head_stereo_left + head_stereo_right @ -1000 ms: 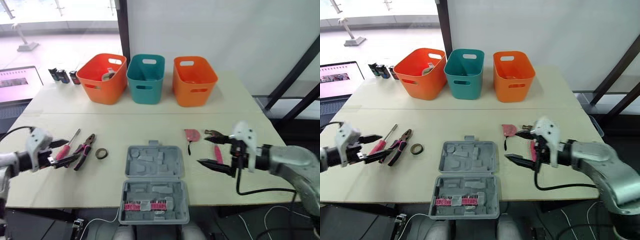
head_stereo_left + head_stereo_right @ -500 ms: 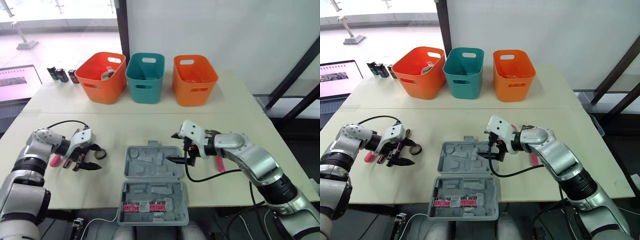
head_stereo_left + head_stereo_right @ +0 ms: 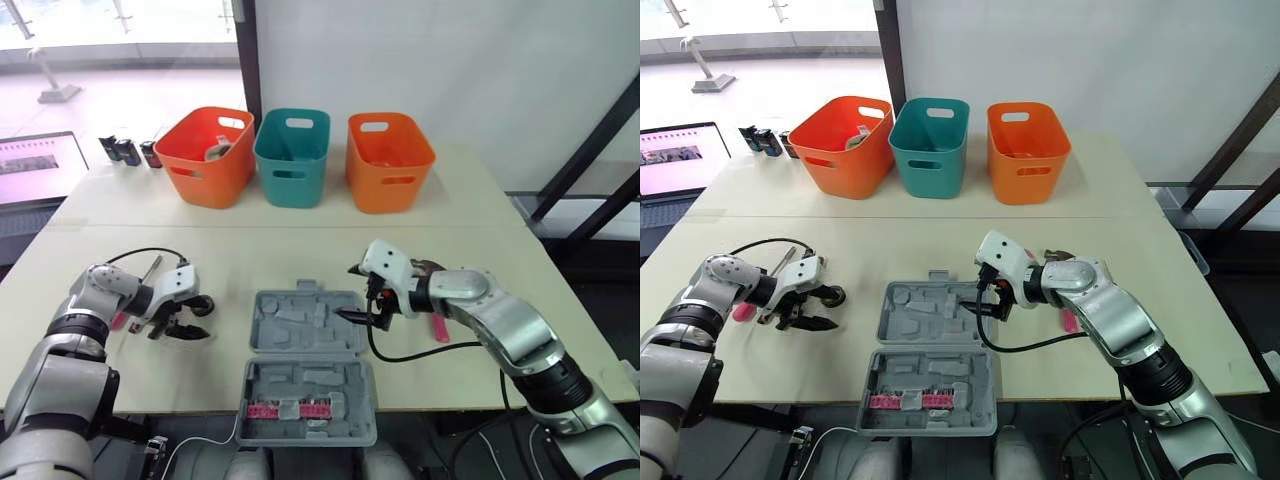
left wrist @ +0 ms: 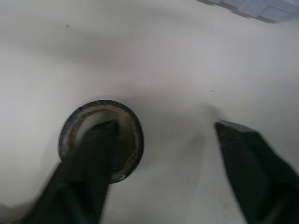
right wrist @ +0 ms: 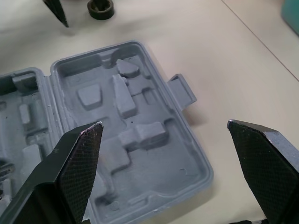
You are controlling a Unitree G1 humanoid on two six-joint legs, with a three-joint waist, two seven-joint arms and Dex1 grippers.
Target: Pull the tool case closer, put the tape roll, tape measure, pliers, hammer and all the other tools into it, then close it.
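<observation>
Tool case (image 3: 300, 322): grey, lying open and flat at the front middle of the surface (image 3: 260, 250). The moulded lid half is toward the bins and the base half toward the front edge. A row of pink bits (image 3: 288, 412) sits in the base.
Tape roll (image 4: 125, 115): black ring, flat on the surface, near the case's left side and apart from it.
Left tool (image 4: 166, 125): spread, pinching nothing. One finger (image 4: 91, 158) has its tip over the roll's hole, though I cannot tell whether it reaches down into it. The other finger is over bare surface beside the roll.
Right tool (image 5: 163, 125): fingers spread wide with nothing between them. It is poised over the right edge of the lid half, close to the latch tab (image 5: 182, 91).
Hammer (image 3: 437, 328): the pink handle shows past the right forearm, on the surface to the right of the case. The head is mostly hidden.
Metal shaft (image 3: 150, 268): thin, showing just behind the left arm. A pink handle (image 3: 118, 320) shows at that arm's other side, and I cannot tell which implement it belongs to.
Bins: three in a row at the back, namely the left orange bin (image 3: 200, 175), the teal bin (image 3: 290, 170) and the right orange bin (image 3: 388, 180).
</observation>
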